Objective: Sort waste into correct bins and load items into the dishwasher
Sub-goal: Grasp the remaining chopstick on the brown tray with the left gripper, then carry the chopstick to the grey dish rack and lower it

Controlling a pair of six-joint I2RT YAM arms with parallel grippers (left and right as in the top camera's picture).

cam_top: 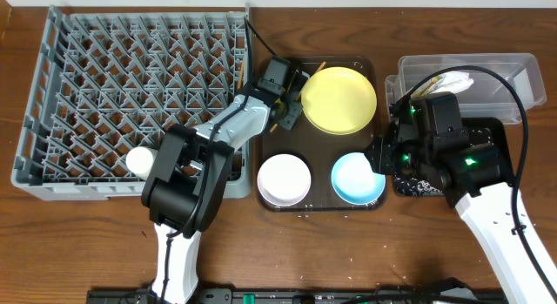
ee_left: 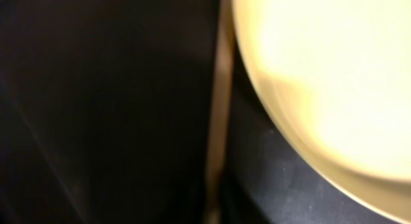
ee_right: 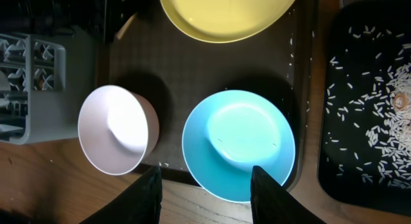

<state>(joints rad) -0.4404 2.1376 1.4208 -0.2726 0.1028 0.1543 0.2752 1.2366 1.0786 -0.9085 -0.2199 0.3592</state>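
Note:
The yellow plate [cam_top: 339, 99], cream-white bowl [cam_top: 284, 179] and light blue bowl [cam_top: 358, 178] sit on the dark brown tray [cam_top: 315, 202]. My left gripper [cam_top: 287, 104] is low at the plate's left edge, over a chopstick [ee_left: 218, 121]; its fingers cannot be made out. My right gripper [ee_right: 209, 198] is open and empty, above the far rim of the blue bowl [ee_right: 239, 144]. The white cup [cam_top: 139, 160] lies in the grey dish rack [cam_top: 87, 43]. The napkin [cam_top: 454, 80] lies in the clear tub [cam_top: 513, 69]. Rice scraps [ee_right: 379, 131] lie in the black tray [ee_right: 340, 179]. The green wrapper is out of view.
The right arm covers most of the black tray [cam_top: 500, 130] in the overhead view. A few rice grains lie on the brown tray [ee_right: 192, 63] by its right edge. The rack corner [ee_right: 32, 83] stands left of the cream bowl [ee_right: 119, 137]. Bare wood table runs along the front.

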